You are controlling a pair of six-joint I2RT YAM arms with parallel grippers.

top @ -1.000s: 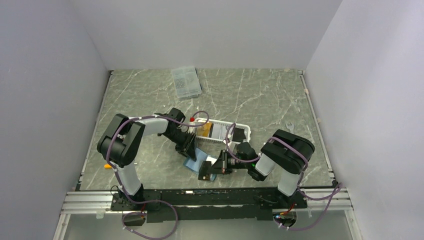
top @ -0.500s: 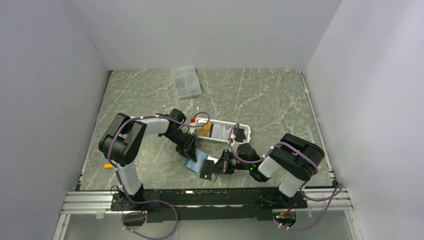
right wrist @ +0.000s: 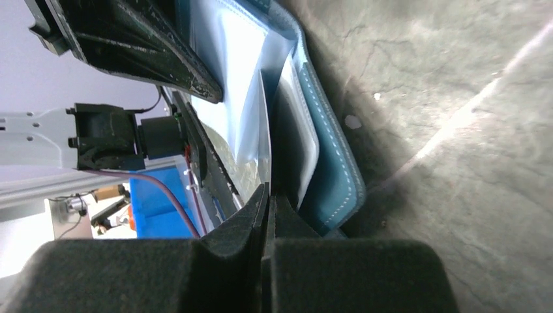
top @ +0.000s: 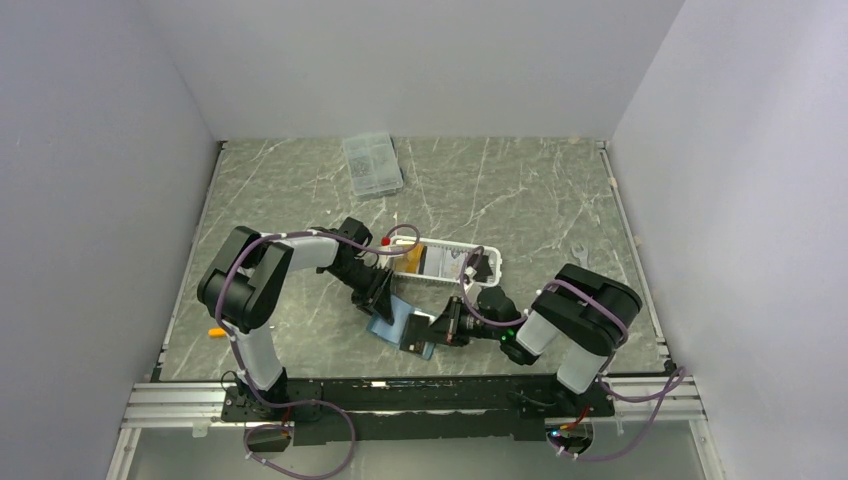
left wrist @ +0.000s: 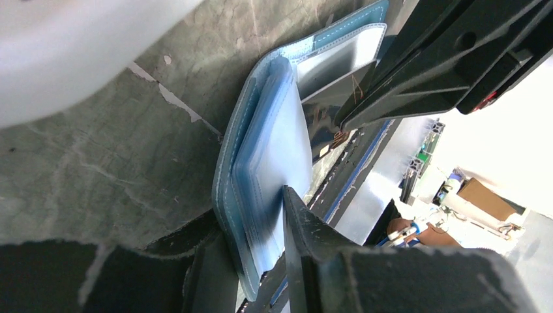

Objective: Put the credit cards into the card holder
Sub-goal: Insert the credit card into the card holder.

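The card holder (top: 392,322) lies open on the table (top: 520,200) near the front edge, between the two arms, with its lighter blue slotted inside facing up. The left gripper (left wrist: 251,216) comes at it from the far left. Its two fingers straddle one end of the wallet and close on the stacked leaves there, apparently to pin the holder down and keep a pocket mouth gaping. The right gripper (right wrist: 267,193) reaches in from the right, low over the table, with its fingers pressed together on a thin black card (right wrist: 262,130). That card is seen edge-on, its free end running up between the clear inner sleeve and the teal outer cover. Holding the card by its trailing edge leaves most of its length free to slide in, and the flat, low approach seems chosen to line it up with the slot. How deep the card sits cannot be told from these views. The insertion step looks underway rather than finished. More credit cards (top: 410,259), a yellow-gold one among them, wait in the white basket (top: 495,255) just beyond the wallet, so work remains.
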